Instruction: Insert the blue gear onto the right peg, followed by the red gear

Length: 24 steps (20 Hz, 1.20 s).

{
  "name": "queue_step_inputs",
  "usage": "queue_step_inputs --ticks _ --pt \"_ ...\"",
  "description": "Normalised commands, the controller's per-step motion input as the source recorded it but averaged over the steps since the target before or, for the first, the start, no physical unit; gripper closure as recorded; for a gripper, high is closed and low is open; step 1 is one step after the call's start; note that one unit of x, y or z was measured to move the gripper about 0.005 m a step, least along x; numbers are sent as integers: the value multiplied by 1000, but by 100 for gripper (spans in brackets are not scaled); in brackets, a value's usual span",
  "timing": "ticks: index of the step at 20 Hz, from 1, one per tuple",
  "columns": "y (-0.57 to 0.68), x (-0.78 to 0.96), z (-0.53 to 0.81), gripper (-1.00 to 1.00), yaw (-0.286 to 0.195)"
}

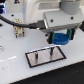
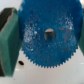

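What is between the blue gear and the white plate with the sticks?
Nothing but air: in the exterior view the blue gear, held in the hand, hangs above the plate.

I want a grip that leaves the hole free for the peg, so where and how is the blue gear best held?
Hold the blue gear by its toothed rim, on opposite edges, coming straight down from above. It is a flat disc with a centre hole, so an edge grip keeps the hole clear. The gripper appears to hold it this way, jaws flanking the rim.
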Motion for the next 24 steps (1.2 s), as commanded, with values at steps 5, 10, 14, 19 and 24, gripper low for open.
queue_step_inputs --ticks 5,10,14,19,24 --pt "-204 329 -81 100 0" --pt "-74 177 -100 100 0" --pt "-68 132 -141 100 0" --pt "-18 62 -227 100 0" --pt "1 148 -249 100 0"
